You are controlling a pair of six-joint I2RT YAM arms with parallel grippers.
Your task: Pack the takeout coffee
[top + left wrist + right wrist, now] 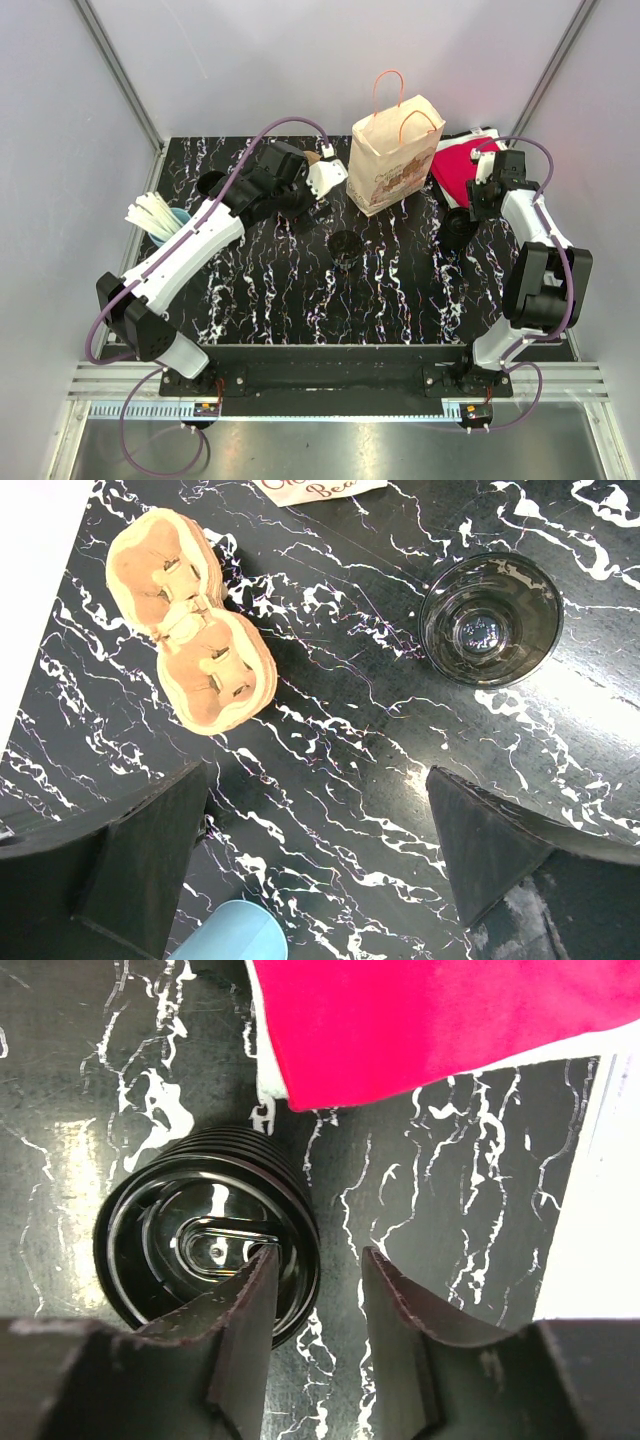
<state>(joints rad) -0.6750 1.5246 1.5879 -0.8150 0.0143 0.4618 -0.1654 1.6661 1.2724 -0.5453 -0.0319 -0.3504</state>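
Two arms reach over the black marbled desk (280, 300). The left arm stretches toward the back, and the left claw (315, 775) hangs above the desk with its jaws spread wide and nothing between them. In the left wrist view, a brown cardboard carrier (190, 630) with two round wells lies flat on the desk, up and to the left of the claw. A black cup (490, 620) stands upright with its mouth open, well apart from the carrier on the other side. A blue cup (230, 935) shows at the lower edge of that view. From above, it stands at the left edge of the desk and holds a bunch of white sticks (150, 212).

A brown paper bag (395, 160) with orange handles stands upright at the back middle of the desk, just beside the left wrist. The black cup sits in front of it, near the middle of the desk.

The right arm bends over the right rear corner. The right claw (318, 1257) is lowered over a stack of black lids (205, 1250) that sits on the desk. One finger is over the top lid and the other is outside the stack, so the rim lies between them. The jaws stand partly apart, and a strip of desk shows between the outer finger and the stack, so the rim is not pinched. A red cloth (450, 1020) lies just behind the lids, with a white layer showing under its edge.
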